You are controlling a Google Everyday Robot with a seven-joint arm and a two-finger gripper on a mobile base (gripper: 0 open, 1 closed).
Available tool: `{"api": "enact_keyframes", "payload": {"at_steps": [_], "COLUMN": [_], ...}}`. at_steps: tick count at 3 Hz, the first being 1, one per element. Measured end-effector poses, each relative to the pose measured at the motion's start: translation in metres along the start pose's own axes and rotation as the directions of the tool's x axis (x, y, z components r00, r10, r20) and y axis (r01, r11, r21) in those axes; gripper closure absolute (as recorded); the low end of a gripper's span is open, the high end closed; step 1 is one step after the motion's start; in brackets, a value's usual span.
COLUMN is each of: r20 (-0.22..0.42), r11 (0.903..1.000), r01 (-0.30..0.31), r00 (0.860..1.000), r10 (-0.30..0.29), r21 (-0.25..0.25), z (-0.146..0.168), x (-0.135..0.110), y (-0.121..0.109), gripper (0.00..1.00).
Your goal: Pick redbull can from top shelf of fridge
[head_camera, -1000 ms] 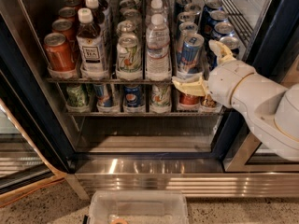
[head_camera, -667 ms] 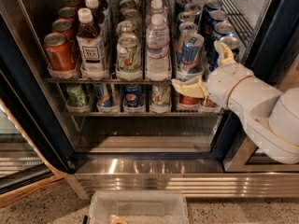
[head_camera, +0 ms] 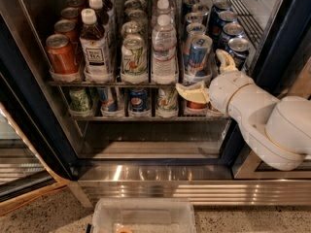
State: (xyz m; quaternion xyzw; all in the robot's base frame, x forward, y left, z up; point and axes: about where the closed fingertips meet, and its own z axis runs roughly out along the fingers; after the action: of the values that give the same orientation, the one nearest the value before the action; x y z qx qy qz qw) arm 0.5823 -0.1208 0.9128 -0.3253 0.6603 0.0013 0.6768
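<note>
The fridge (head_camera: 34,120) stands with its door open, its steel base strip (head_camera: 146,178) running along the floor. The white arm (head_camera: 272,125) reaches in from the right. The top shelf (head_camera: 116,84) is packed in lanes from front edge to back, and a lower rack (head_camera: 121,116) of shorter cans sits under it. A clear plastic bin (head_camera: 146,215) lies on the floor in front. Along the top shelf's front edge, from the left end, stand an orange-red can (head_camera: 61,55), a tea bottle (head_camera: 95,47), a green-and-white can (head_camera: 133,55) and a water bottle (head_camera: 164,47). Next comes the redbull can (head_camera: 198,57), with dark-blue cans (head_camera: 228,33) in the lane toward the right end. The redbull can is upright at the front edge, its long axis vertical and its silver lid and tab pointing up. The gripper (head_camera: 200,72) is at that can with its fingers spread wide and grasping nothing: one finger (head_camera: 192,92) lies level just below the shelf's front edge, the other (head_camera: 224,59) rises just right of the can. Whether either finger touches the can I can't quite make out.
</note>
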Motion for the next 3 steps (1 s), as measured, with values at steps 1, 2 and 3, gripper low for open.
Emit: {"api": "enact_keyframes", "payload": {"at_steps": [1,2,3], "r20": [0.009,0.017,0.033], "r11": [0.9999,0.9999,0.9998], "r01": [0.005,0.014,0.019], "r00": [1.000,1.000,0.999], "r10": [-0.005,-0.014,-0.020], "r21": [-0.012,-0.004,0.011], "z": [0.008,0.022,0.037], "x": [0.000,-0.001,-0.003], "y": [0.008,0.007,0.003], "gripper": [0.23,0.25,0.27]}}
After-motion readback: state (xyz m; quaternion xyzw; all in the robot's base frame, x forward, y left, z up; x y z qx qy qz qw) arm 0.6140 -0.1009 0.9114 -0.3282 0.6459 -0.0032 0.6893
